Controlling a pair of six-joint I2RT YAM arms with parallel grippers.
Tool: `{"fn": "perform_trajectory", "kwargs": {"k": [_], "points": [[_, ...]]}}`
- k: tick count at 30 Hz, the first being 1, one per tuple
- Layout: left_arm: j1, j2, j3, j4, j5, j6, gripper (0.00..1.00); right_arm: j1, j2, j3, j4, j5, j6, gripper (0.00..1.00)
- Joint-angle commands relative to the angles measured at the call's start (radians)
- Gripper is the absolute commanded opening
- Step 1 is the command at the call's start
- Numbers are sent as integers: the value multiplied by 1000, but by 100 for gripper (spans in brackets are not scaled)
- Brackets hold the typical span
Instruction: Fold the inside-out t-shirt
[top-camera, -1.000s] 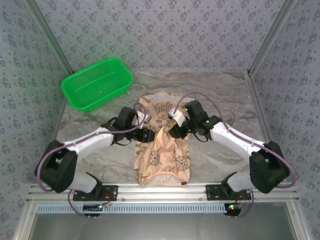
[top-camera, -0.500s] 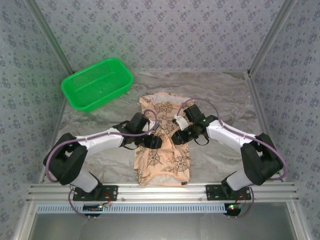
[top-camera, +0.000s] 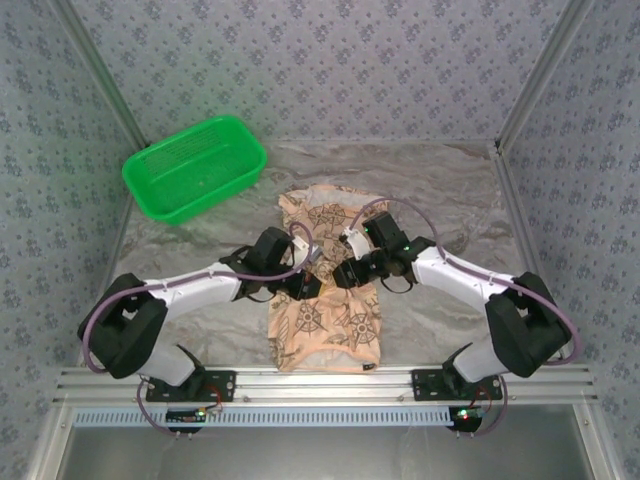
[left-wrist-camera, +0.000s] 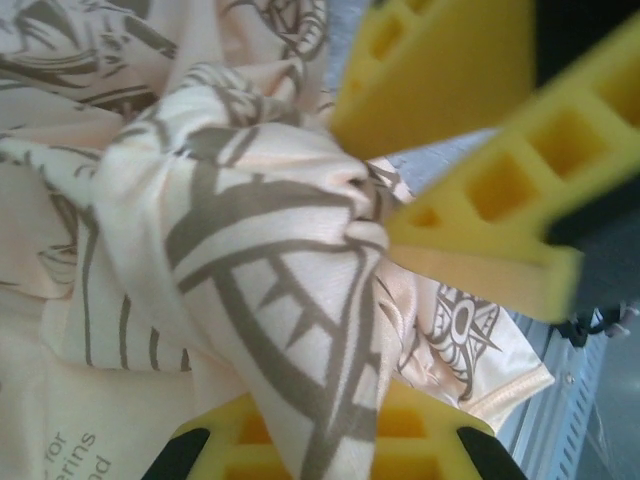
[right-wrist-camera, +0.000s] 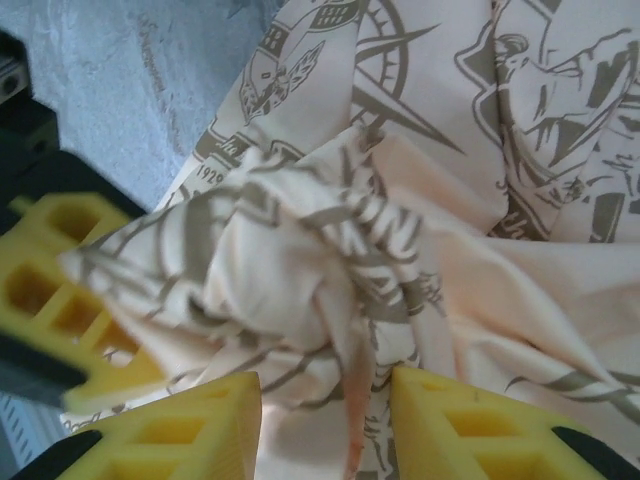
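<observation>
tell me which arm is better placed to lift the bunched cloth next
Probably left: the left pincer is shut on a bunched fold of the t-shirt, while the right pincer stands open around the cloth.

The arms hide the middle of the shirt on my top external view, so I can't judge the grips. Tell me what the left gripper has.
Observer: In the left wrist view the left gripper is shut on a bunched fold of the t-shirt.
Operator: Now report the right one.
Observer: The right wrist view shows the right gripper with its yellow fingers apart and a thin twist of cloth between them, not visibly pinched.
Operator: Say how close the two grippers are.
Observer: A yellow finger of the left gripper lies against the same bunch, at the right wrist view's left edge.
</observation>
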Motion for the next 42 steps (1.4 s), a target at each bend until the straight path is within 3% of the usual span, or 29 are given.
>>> {"fn": "perform_trajectory", "kwargs": {"k": [1,3,5,7,12,15,18,20,23,27,31,36,42], "points": [[9,-22,-27,96,86,25,0,4,42,13,20,32,8,40],[19,-14,-26,111,85,0,7,8,49,8,38,-31,-22,21],[55,0,-12,91,92,-46,20,28,34,3,50,-63,-70,3],[100,14,1,71,121,-101,40,53,-5,-4,49,-53,-138,0],[133,48,75,-14,102,-84,48,112,-119,-29,58,-10,-348,0],[133,92,120,-43,80,-96,45,139,-181,-69,83,18,-469,0],[133,137,143,-52,71,-94,18,162,-246,-120,121,42,-560,0],[133,156,136,-29,65,-105,11,159,-284,-150,139,-16,-596,0],[133,169,117,-13,61,-117,8,185,-331,-211,155,-59,-695,0],[134,187,93,31,98,-141,6,322,-342,-308,176,96,-918,0],[134,192,71,59,125,-161,6,402,-286,-312,120,87,-1035,0],[131,197,44,103,188,-172,5,427,-258,-294,126,146,-1008,25],[122,173,18,132,256,-175,3,311,-356,-282,189,119,-873,34]]}}
